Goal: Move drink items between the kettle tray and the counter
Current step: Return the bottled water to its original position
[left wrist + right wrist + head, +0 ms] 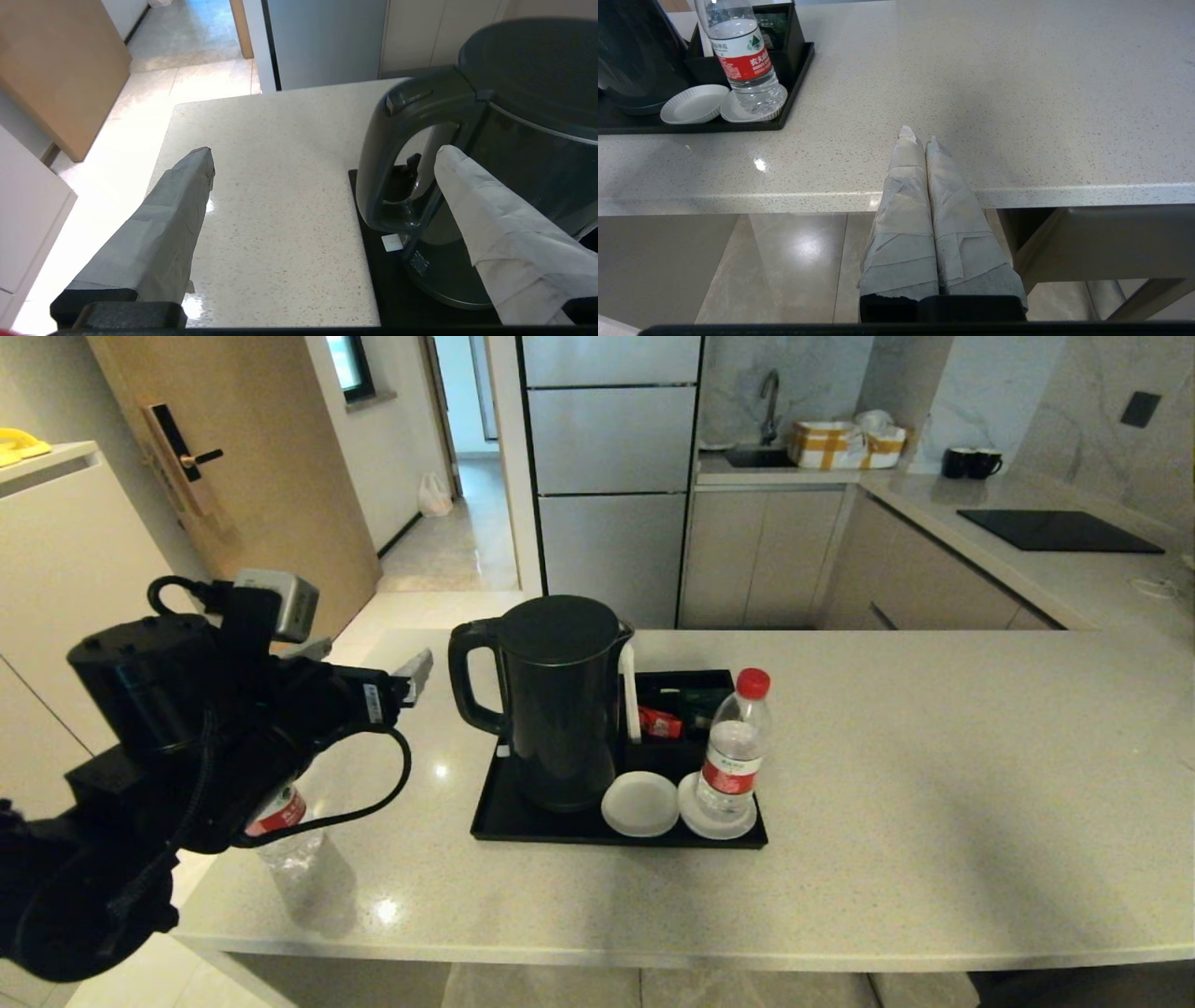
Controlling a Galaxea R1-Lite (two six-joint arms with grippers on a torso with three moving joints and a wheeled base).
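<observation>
The matte black kettle stands at the left end of the black tray, its loop handle turned toward my left gripper. That gripper hovers open just left of the handle, above the counter, with nothing between its fingers. One red-capped water bottle stands on the right coaster in the tray. A second bottle stands on the counter at the front left, partly hidden by my left arm. My right gripper is shut and empty at the counter's front edge, out of the head view.
A black sachet box sits at the tray's back, and an empty white coaster lies in front of the kettle. Far back right are the black cooktop and two black mugs. The counter's left edge drops off beside my left arm.
</observation>
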